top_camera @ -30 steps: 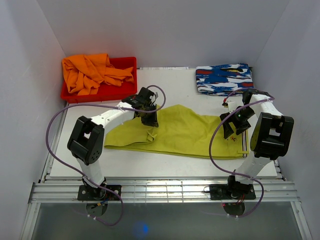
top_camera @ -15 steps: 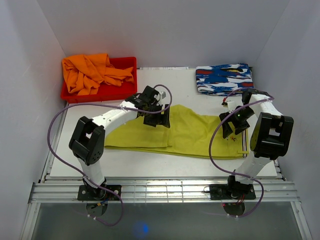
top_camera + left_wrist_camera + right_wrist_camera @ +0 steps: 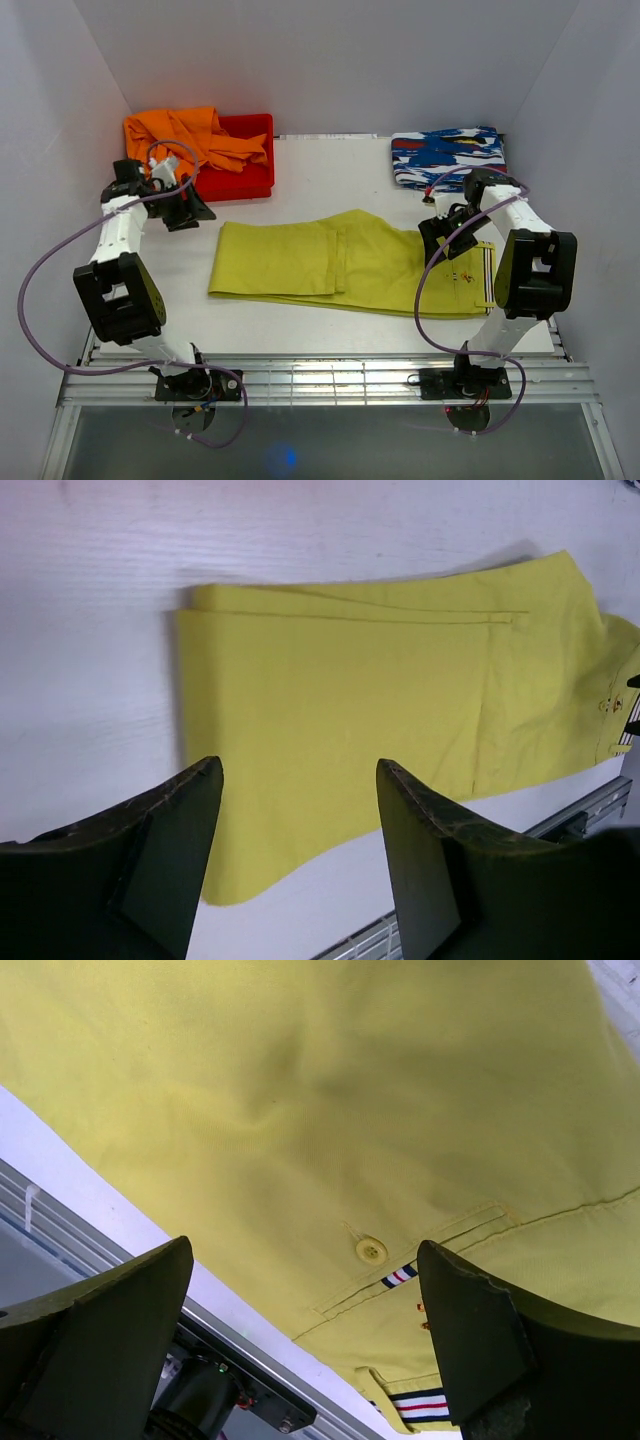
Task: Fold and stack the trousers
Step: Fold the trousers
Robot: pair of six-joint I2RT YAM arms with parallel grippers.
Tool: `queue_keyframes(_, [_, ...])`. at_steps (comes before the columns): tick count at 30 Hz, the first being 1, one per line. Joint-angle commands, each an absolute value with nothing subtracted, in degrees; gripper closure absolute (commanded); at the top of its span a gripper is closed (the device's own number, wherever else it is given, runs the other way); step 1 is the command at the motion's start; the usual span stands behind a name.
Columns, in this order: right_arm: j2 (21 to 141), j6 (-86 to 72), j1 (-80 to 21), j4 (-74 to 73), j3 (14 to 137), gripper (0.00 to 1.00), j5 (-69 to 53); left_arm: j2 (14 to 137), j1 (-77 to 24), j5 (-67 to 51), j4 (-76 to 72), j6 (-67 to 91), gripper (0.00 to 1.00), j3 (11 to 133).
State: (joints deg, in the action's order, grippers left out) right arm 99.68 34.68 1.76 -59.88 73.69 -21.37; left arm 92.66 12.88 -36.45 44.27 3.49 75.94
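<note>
1 striped tab (image 3: 400, 1277) beside a button (image 3: 371, 1250) on the trousers (image 3: 300, 1100)

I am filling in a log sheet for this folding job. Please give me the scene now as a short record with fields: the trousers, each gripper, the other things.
trousers: yellow-green, flat on the table, one leg laid over the other, striped waistband at the right end
left gripper: open, empty, beside the red bin, left of the trousers
right gripper: open, empty, above the waistband end
red bin: far left corner, orange garment heaped in it
patterned cloth: folded, far right corner
</note>
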Motion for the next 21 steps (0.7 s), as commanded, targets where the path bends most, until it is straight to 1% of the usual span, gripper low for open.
queue_keyframes(1, [98.0,35.0,1.8,-59.9,73.8,0.01,-23.3,91.9,19.7,-44.3,51.4,-6.7,0.29,73.1])
queue_keyframes(2, [98.0,35.2,1.8,-60.0,73.9,0.01,-23.2,93.2,21.5,-45.1,51.8,-8.4,0.33,72.3])
queue_keyframes(3, [98.0,35.7,1.8,-60.1,73.8,0.00,-22.3,94.3,24.3,-46.8,51.9,-9.4,0.34,71.6])
queue_keyframes(5, [97.8,36.2,1.8,-60.2,73.3,0.00,-21.3,97.4,25.7,-48.6,52.6,-12.9,0.38,69.6])
queue_keyframes(6, [97.6,36.7,1.8,-60.3,73.0,0.00,-20.3,98.3,26.2,-50.6,52.3,-13.8,0.39,68.8])
queue_keyframes(8, [97.4,37.1,2.0,-60.5,71.9,0.00,-19.4,100.0,26.2,-51.8,50.8,-15.2,0.38,66.3])
queue_keyframes(10, [97.0,37.4,2.3,-60.8,71.5,0.00,-18.7,101.7,26.1,-54.3,48.7,-15.4,0.35,63.8])
queue_keyframes(15, [95.9,37.4,2.5,-61.1,70.4,0.00,-17.8,103.7,25.8,-55.4,41.7,-11.4,0.28,58.8])
queue_keyframes(18, [95.2,37.5,2.8,-61.1,69.6,0.00,-16.8,105.1,25.1,-55.9,38.7,-9.7,0.28,56.7])
queue_keyframes(19, [95.0,37.6,3.0,-61.1,69.3,0.00,-16.6,105.3,25.0,-56.1,37.9,-8.7,0.29,56.3])
queue_keyframes(21, [95.0,37.4,4.0,-61.2,69.2,0.04,-16.3,105.4,24.3,-56.1,35.3,-7.6,0.34,55.1])
